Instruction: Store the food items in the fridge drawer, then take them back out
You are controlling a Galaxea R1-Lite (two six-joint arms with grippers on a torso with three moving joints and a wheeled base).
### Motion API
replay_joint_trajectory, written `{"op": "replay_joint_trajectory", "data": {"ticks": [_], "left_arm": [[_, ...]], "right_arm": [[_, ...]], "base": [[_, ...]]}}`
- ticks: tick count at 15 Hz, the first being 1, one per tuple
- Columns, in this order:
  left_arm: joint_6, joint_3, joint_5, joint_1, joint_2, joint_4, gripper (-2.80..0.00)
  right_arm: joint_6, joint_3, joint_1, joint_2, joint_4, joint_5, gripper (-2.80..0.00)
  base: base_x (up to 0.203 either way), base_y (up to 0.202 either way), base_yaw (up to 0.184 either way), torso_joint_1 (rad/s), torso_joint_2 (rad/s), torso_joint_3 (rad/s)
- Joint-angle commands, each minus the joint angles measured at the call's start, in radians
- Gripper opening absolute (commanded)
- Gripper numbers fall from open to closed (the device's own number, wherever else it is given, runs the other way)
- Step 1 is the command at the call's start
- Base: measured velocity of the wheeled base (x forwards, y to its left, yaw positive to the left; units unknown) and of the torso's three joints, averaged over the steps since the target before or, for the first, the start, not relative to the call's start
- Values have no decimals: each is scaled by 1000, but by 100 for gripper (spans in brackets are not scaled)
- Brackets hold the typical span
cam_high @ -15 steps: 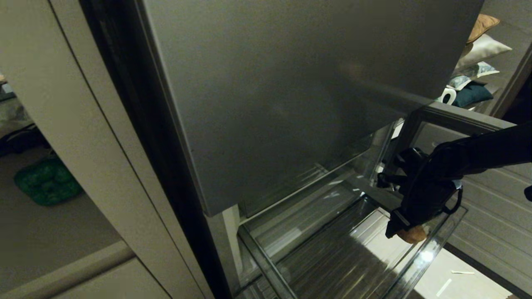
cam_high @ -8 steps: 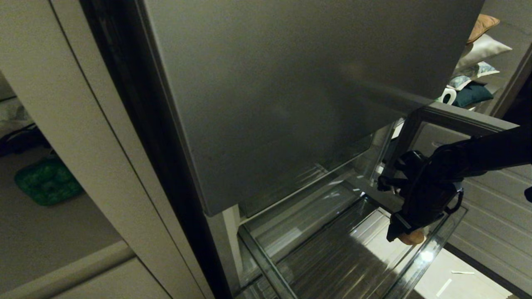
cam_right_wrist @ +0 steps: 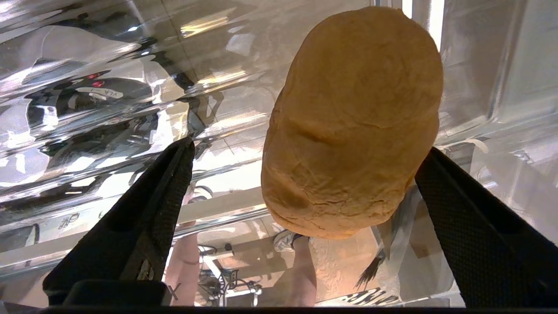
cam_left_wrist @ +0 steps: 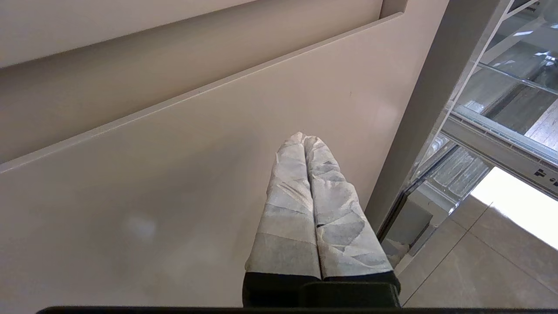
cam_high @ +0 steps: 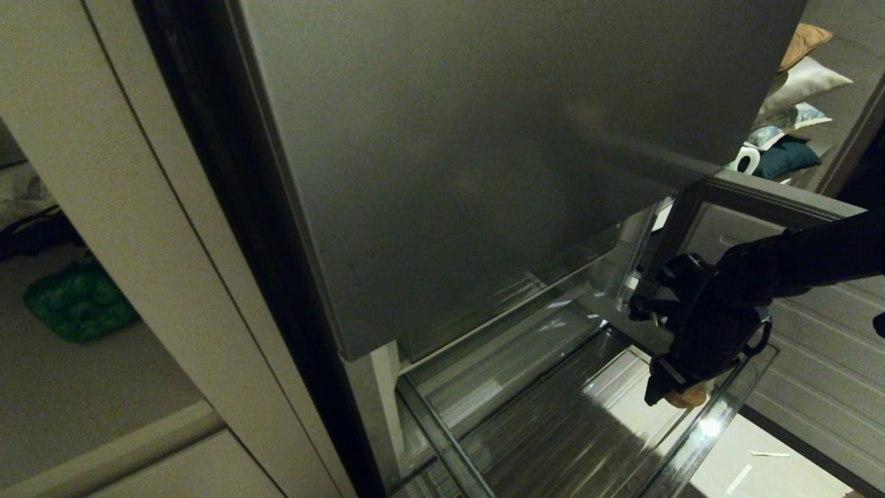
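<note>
1. My left gripper (cam_left_wrist: 305, 139) is parked off left by a beige cabinet panel (cam_left_wrist: 174, 165), taped fingers pressed together, holding nothing.
2. Fridge drawer (cam_high: 691, 449) is pulled out, centre-right.
3. My right gripper (cam_right_wrist: 301, 157) is spread wide around the bread roll, which lies at the drawer's near right corner.

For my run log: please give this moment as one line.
right gripper: open, around bread roll | bread roll: in fridge drawer | left gripper: shut, parked
</note>
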Motion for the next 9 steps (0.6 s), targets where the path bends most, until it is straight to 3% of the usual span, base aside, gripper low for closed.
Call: {"op": "replay_joint_trajectory", "data": {"ticks": [1,6,7,9], "left_arm": [[0,0,0,0,2,0,-280],[0,0,0,0,2,0,-280],[0,0,0,0,2,0,-280],[0,0,0,0,2,0,-280]], "right_arm": [[-1,1,-3,-1,6,-1,0],[-3,4,-7,-1,6,-1,0],[-4,3,-7,-1,6,-1,-280],[-4,-1,-7,1,6,-1,-280]], "base": [[0,0,0,0,0,0],[0,0,0,0,0,0],[0,0,0,0,0,0],[0,0,0,0,0,0]]}}
